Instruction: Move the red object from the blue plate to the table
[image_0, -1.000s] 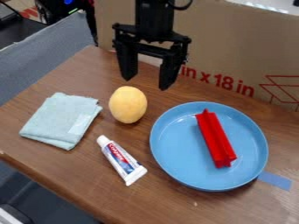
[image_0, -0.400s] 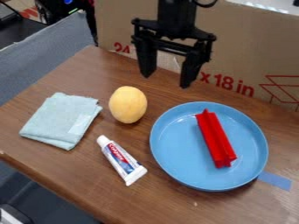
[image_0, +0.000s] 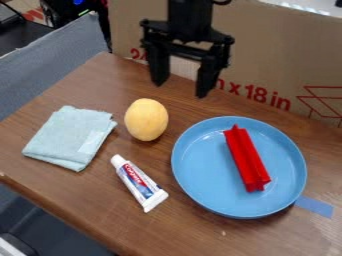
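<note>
The red object (image_0: 246, 157), a long bright-red plastic block with a ridged top, lay on the blue plate (image_0: 201, 175), right of centre, running lengthwise front to back. The black gripper (image_0: 182, 80) hung above the table (image_0: 80, 100) behind the orange ball (image_0: 146, 119), its jaws spread and empty.
</note>
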